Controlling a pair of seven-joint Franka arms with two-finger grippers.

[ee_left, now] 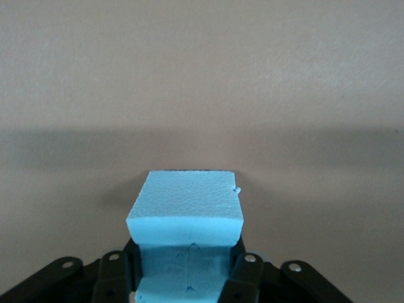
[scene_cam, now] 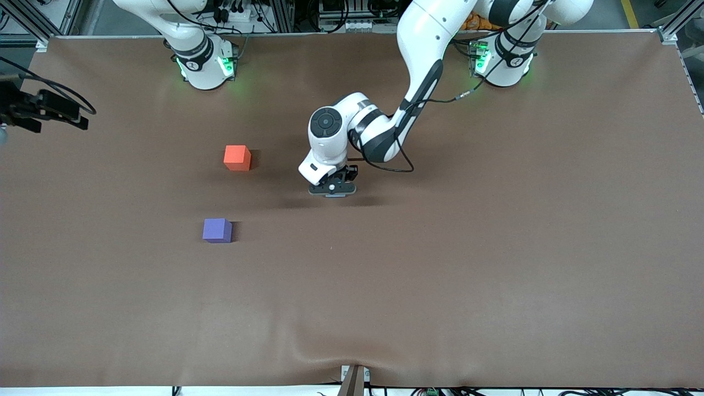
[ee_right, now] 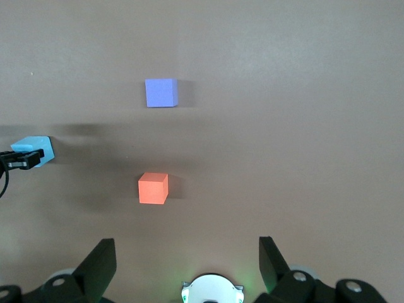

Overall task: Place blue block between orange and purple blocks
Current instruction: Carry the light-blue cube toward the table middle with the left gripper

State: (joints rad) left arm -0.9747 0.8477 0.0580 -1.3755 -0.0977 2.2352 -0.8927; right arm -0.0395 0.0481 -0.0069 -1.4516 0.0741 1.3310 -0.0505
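A brown sheet covers the bench (scene_cam: 495,275), with a shallow wrinkle (scene_cam: 330,344) near its edge closest to the front camera. At the middle of that edge stands a small bracket (scene_cam: 353,380). A black device (scene_cam: 44,110) with cables hangs over the right arm's end. A metal post (scene_cam: 668,34) marks a corner at the left arm's end.

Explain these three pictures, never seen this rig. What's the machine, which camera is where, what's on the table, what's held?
Two white robot arms stand at a brown table. The front view looks down from a high camera facing them; the two wrist views come from cameras on each arm's wrist. The left gripper, over the table's middle, is shut on the blue block, seen close in its own wrist view. The right gripper is open and moving, looking down on the table. An orange block and a purple block sit apart toward the right arm's end, the purple one nearer the front camera.
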